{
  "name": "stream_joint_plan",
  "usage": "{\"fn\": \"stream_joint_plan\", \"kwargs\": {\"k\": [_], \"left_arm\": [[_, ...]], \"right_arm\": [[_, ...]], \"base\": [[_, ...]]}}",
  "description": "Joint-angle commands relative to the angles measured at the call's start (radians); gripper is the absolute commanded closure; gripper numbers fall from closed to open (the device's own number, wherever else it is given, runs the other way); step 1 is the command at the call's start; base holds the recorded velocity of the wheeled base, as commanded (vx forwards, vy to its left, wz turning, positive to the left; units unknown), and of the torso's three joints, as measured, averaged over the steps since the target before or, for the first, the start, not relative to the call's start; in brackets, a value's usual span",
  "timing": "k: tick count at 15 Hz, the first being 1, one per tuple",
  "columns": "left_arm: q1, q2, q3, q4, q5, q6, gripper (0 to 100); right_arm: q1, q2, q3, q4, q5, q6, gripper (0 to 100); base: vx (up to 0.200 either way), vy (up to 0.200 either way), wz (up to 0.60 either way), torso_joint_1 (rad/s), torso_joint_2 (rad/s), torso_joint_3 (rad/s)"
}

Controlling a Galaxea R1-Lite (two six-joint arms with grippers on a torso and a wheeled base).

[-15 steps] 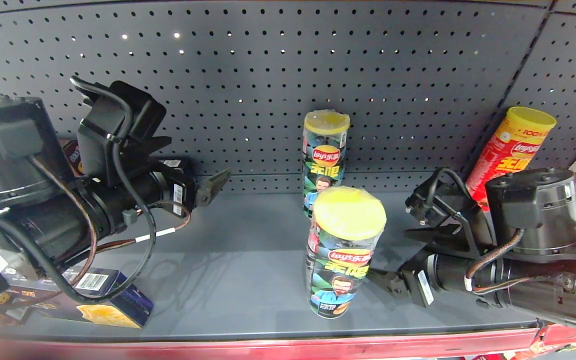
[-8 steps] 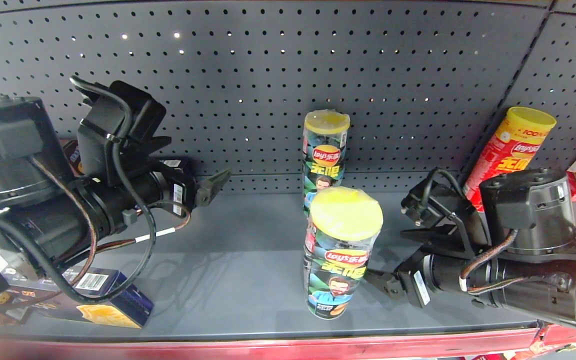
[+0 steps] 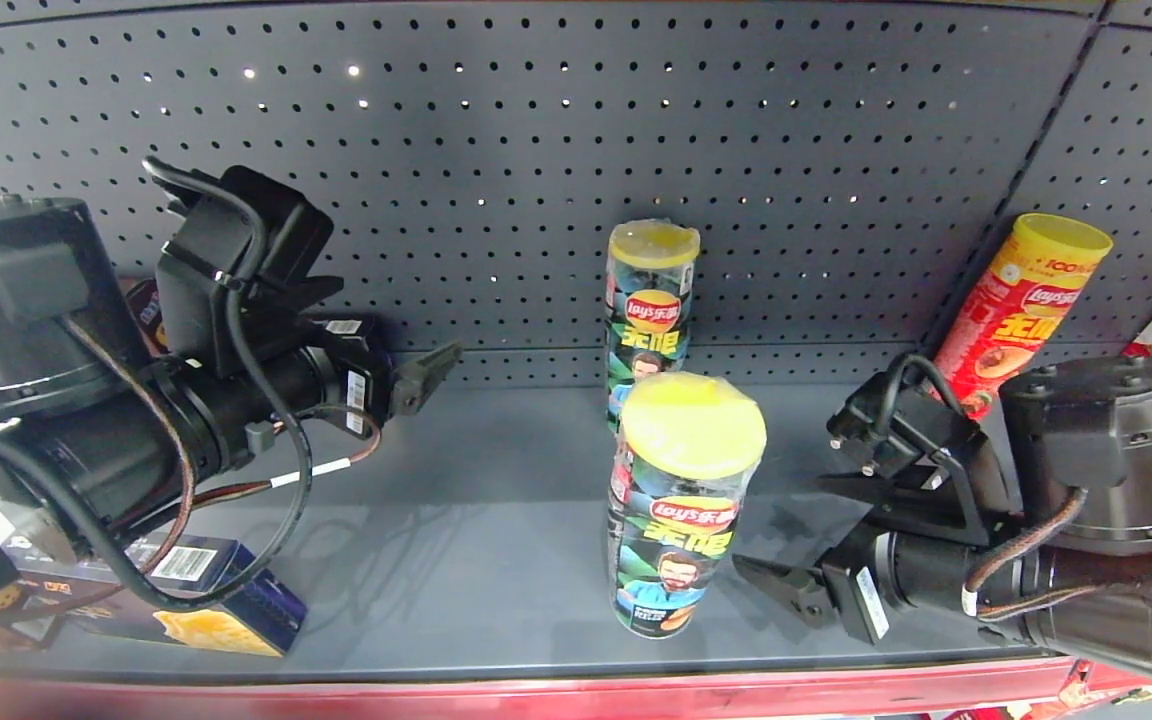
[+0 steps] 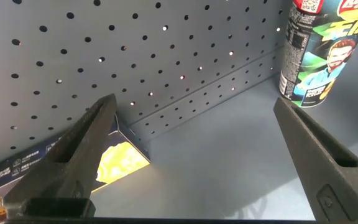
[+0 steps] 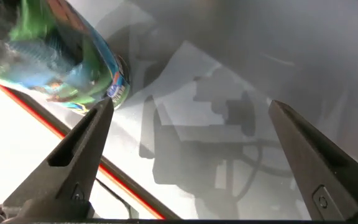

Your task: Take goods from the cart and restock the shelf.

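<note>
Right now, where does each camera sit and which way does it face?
Head view: on the robot's head, facing forward and down at the shelf, rear can and front can; both arms, left hand and right hand, show.
Left wrist view: on the left wrist, facing the pegboard and a green can; its open fingers show.
Right wrist view: on the right wrist, facing down at the shelf; its open fingers show.
Shared: head and right wrist views both show the front can.

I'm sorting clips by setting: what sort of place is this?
Probably a shop aisle: a grey shelf with a perforated back panel, upright crisp cans on it, and a boxed snack at its left.
</note>
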Motion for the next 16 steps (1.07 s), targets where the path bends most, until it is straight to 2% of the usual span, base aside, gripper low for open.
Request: {"fn": "stream_joint_plan", "kwargs": {"k": [1, 12, 16], "left_arm": [[0.0, 0.002, 0.002, 0.0, 0.0, 0.001, 0], [0.0, 0.002, 0.003, 0.0, 0.0, -0.001, 0], [0.0, -0.011, 0.026, 0.003, 0.0, -0.001, 0]], "right_arm": [[0.01, -0.013, -0.003, -0.001, 0.002, -0.001, 0], [0.01, 0.027, -0.041, -0.001, 0.005, -0.001, 0], [-0.016, -0.031, -0.032, -0.002, -0.002, 0.001, 0]], "base": [[0.0, 0.0, 0.0, 0.0, 0.0, 0.0], [0.0, 0.0, 0.0, 0.0, 0.0, 0.0], [0.0, 0.0, 0.0, 0.0, 0.0, 0.0]]}}
